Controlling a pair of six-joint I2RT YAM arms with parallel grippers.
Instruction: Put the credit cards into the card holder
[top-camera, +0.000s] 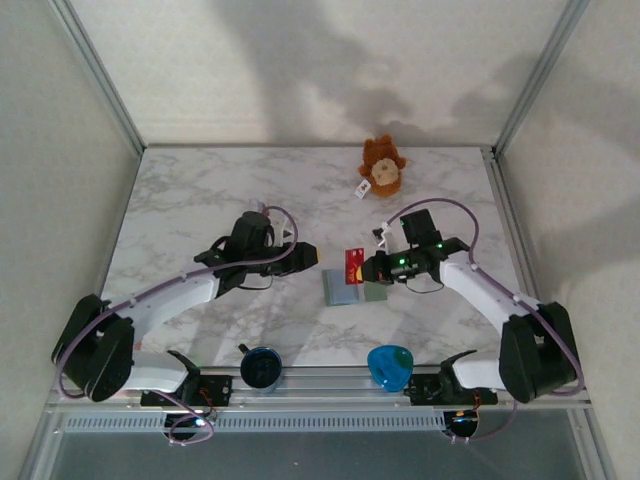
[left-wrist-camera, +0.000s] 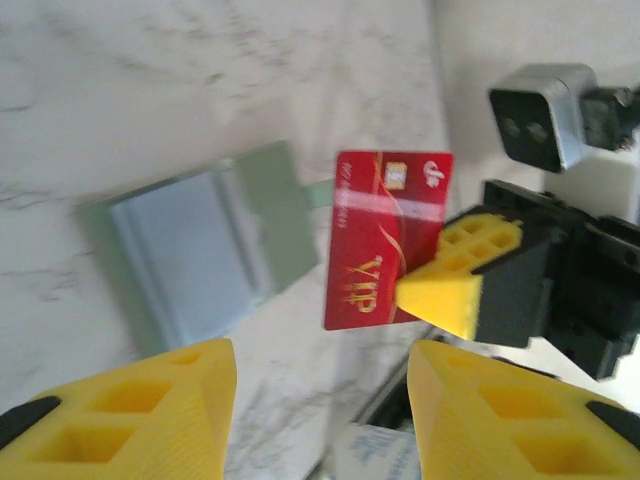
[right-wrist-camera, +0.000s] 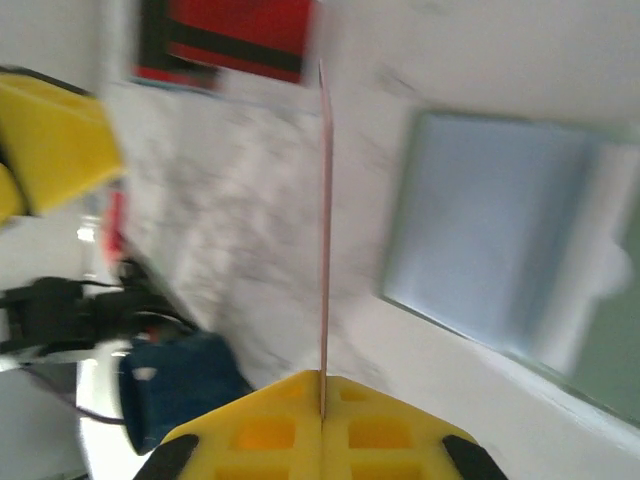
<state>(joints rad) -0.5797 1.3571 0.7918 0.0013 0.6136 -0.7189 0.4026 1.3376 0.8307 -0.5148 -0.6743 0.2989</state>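
My right gripper (top-camera: 370, 268) is shut on one edge of a red credit card (top-camera: 352, 264) with gold "VIP" lettering (left-wrist-camera: 385, 235), holding it off the table just above the card holder. In the right wrist view this card (right-wrist-camera: 323, 220) stands edge-on, rising from the closed yellow jaws (right-wrist-camera: 322, 410). The card holder (top-camera: 345, 289) lies unfolded on the marble, blue-grey inner side up (left-wrist-camera: 195, 255) (right-wrist-camera: 500, 235). My left gripper (top-camera: 306, 257) hangs to the left of the card, open (left-wrist-camera: 322, 400), with nothing between its fingers. A blurred second red card with a black stripe (right-wrist-camera: 235, 35) shows beyond.
A brown teddy bear (top-camera: 382, 165) with a white tag sits at the back of the marble table (top-camera: 200, 200). A dark blue round object (top-camera: 262, 366) and a bright blue one (top-camera: 388, 365) rest at the near edge. Metal frame posts border the table.
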